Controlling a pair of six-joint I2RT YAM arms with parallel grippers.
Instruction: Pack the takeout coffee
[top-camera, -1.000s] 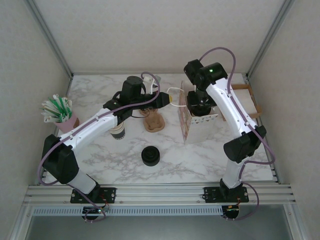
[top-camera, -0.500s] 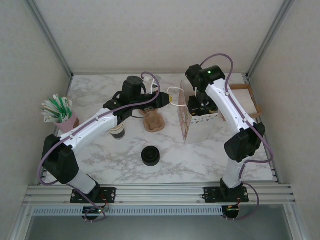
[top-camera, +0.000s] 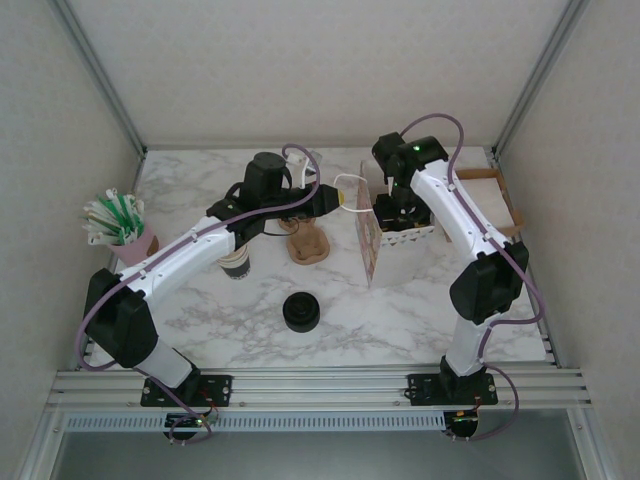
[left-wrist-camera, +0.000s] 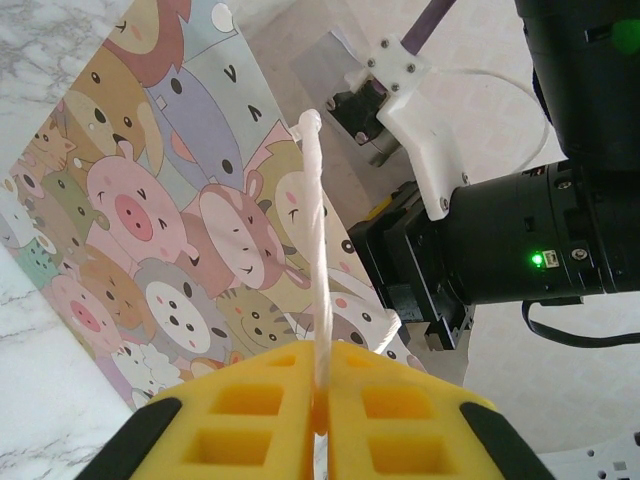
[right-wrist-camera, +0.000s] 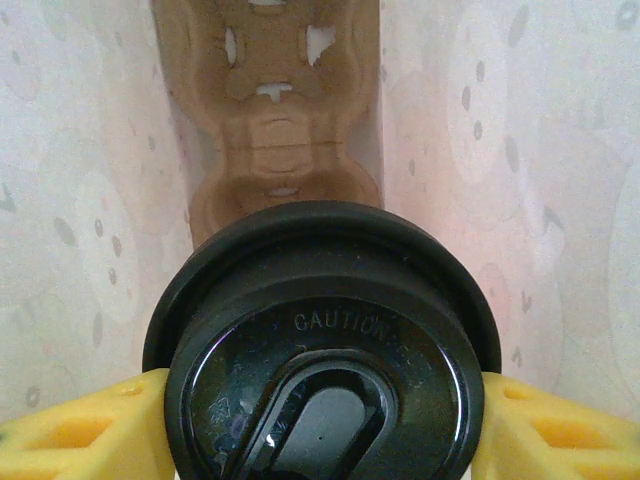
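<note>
The right gripper (right-wrist-camera: 322, 425) clasped the takeout coffee (right-wrist-camera: 320, 330) by its sides inside the cartoon-animal bag (left-wrist-camera: 150, 220), over a cardboard cup carrier (right-wrist-camera: 270, 120). The left gripper (left-wrist-camera: 322, 410) pinched the bag's white handle (left-wrist-camera: 318, 250). The bag stood toward the table's (top-camera: 400, 320) far right corner.

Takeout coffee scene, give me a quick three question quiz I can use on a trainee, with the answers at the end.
1. True or false: the left jaws are shut on the white bag handle.
2. What do the right jaws hold? A: the takeout coffee. B: a loose pile of lids. C: a bundle of straws.
3. In the right wrist view, what brown thing lies at the bottom of the cartoon-animal bag, beneath the coffee?
Key: 1 true. 2 A. 3 a cardboard cup carrier.
</note>
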